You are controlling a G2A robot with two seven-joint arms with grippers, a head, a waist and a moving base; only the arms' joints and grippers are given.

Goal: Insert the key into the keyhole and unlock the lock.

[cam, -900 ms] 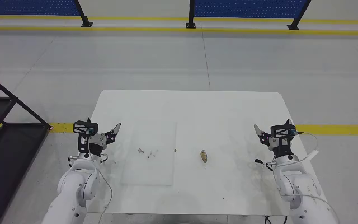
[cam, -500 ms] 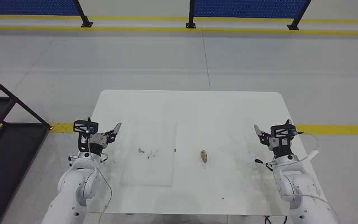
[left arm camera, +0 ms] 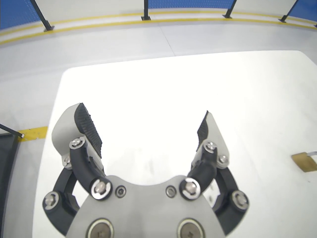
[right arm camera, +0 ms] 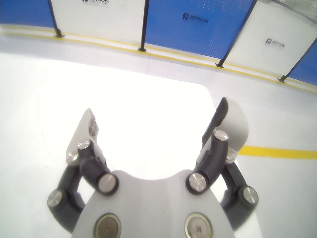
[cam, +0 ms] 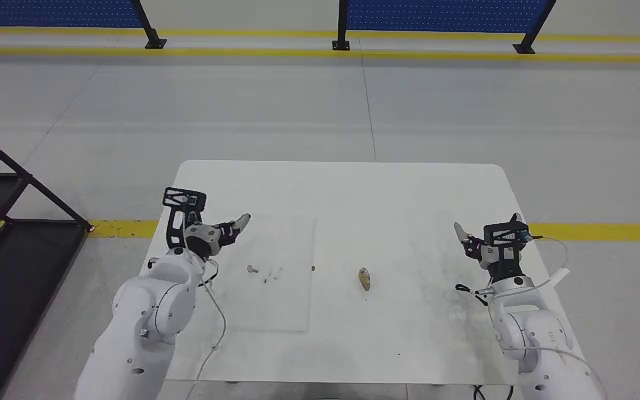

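The white bench (cam: pixel 400 195) carries a brass lock (cam: pixel 364 279) a little right of its middle, lying flat and well apart from both arms. From the left wrist view the lock (left arm camera: pixel 304 162) sits off to one side of the claw, its pale shackle just showing at the picture's border. The key (cam: pixel 253 269) is a small silvery cluster, too small to make out its parts, lying on a pale thin mat (cam: pixel 290 310) that covers the left-centre of the bench. A tiny dark speck (cam: pixel 313 268) sits by the mat's right edge, between key and lock.

The left claw (cam: pixel 232 226) hangs over the left part of the bench, near the mat's far left corner and not far from the key. Its jaws are spread wide with nothing between the ribbed pads (left arm camera: pixel 89 130). The right claw (cam: pixel 470 240) sits out by the bench's right edge, also spread wide and empty (right arm camera: pixel 154 115), well apart from the lock.
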